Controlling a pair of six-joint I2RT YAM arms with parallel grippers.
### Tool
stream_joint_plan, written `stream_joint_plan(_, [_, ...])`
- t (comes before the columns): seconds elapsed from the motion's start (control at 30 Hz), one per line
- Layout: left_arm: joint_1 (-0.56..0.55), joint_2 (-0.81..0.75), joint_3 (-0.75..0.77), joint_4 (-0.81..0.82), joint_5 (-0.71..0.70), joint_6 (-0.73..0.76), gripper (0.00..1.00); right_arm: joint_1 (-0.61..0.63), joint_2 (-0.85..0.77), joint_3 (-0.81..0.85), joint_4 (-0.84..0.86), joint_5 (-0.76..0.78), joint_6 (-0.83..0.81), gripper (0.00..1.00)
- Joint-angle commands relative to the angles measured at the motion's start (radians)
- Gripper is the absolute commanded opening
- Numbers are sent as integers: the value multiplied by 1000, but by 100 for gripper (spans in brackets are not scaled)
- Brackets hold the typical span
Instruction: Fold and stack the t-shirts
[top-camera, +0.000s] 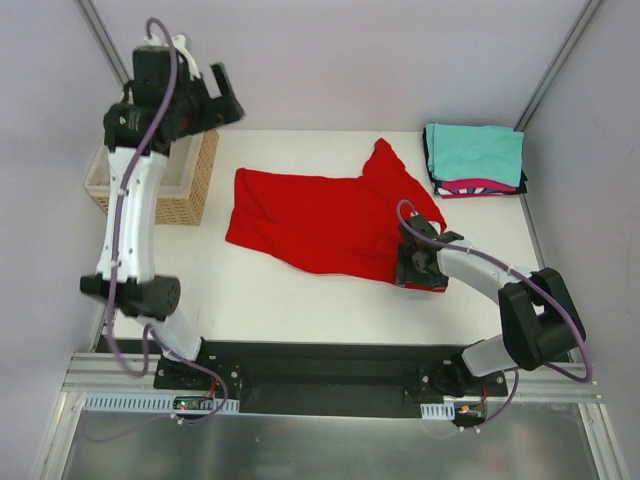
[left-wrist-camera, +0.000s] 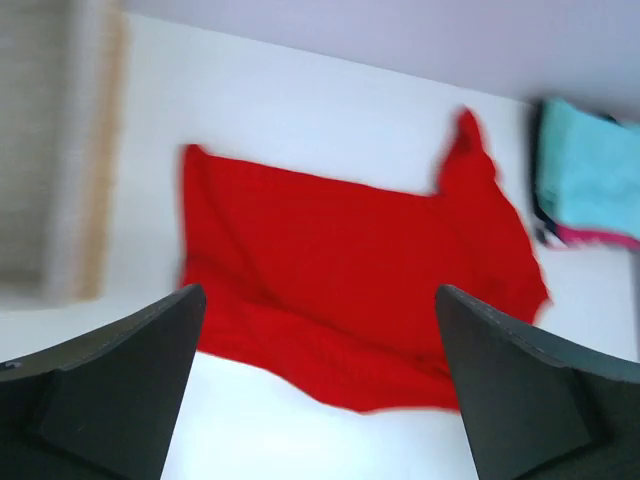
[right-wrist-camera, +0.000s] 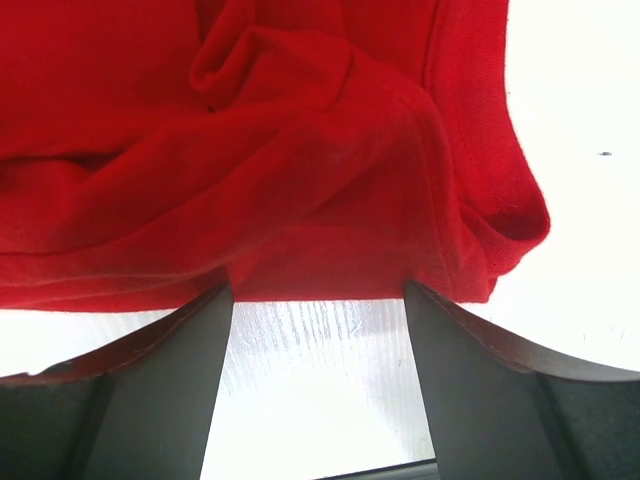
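Observation:
The red t-shirt (top-camera: 330, 220) lies spread and rumpled across the middle of the white table (top-camera: 300, 290); it also shows in the left wrist view (left-wrist-camera: 340, 280). My right gripper (top-camera: 420, 268) is low at the shirt's near right corner, jaws open, with the fingertips (right-wrist-camera: 215, 300) at the red hem (right-wrist-camera: 320, 250) and bare table between them. My left gripper (top-camera: 215, 100) is raised high at the back left, open and empty (left-wrist-camera: 320, 292). A folded stack sits at the back right: teal (top-camera: 475, 152) on top, magenta-pink (top-camera: 480, 186) beneath, black (top-camera: 430, 160) at the edge.
A woven wicker basket (top-camera: 192, 190) stands at the table's left edge under the left arm. Grey walls close the back and sides. The black base rail (top-camera: 320, 375) runs along the near edge.

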Motion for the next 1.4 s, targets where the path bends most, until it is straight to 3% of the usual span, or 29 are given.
stream_joint_plan(0.0, [-145, -271, -393, 51, -51, -1, 99, 6, -53, 4, -11, 27, -6, 74])
stream_joint_plan(0.03, [-150, -317, -477, 51, -51, -44, 99, 6, -59, 7, -19, 33, -5, 74])
stream_joint_plan(0.07, [-157, -368, -682, 90, -51, -62, 99, 6, -65, 13, -28, 40, 0, 74])
stream_joint_plan(0.17, [-170, -557, -1046, 176, -51, -102, 99, 8, -104, 39, -60, 55, -3, 74])
stream_joint_plan(0.27, [-170, -666, -1241, 201, -93, -119, 99, 6, -139, 88, -109, 90, -6, 76])
stream_joint_plan(0.37, [-170, -686, -1325, 207, -103, -107, 99, 6, -142, 152, -143, 93, -11, 76])
stream_joint_plan(0.8, [-180, -543, -1437, 319, -20, -135, 99, 54, -16, 293, -163, 30, 37, 76])
stream_joint_plan(1.1, [-190, -370, -1346, 273, -98, -121, 99, 115, 56, 321, -141, 44, 55, 76])
stream_joint_plan(1.37, [-190, -188, -1143, 304, -117, -133, 99, 117, 63, 320, -122, 52, 40, 76])
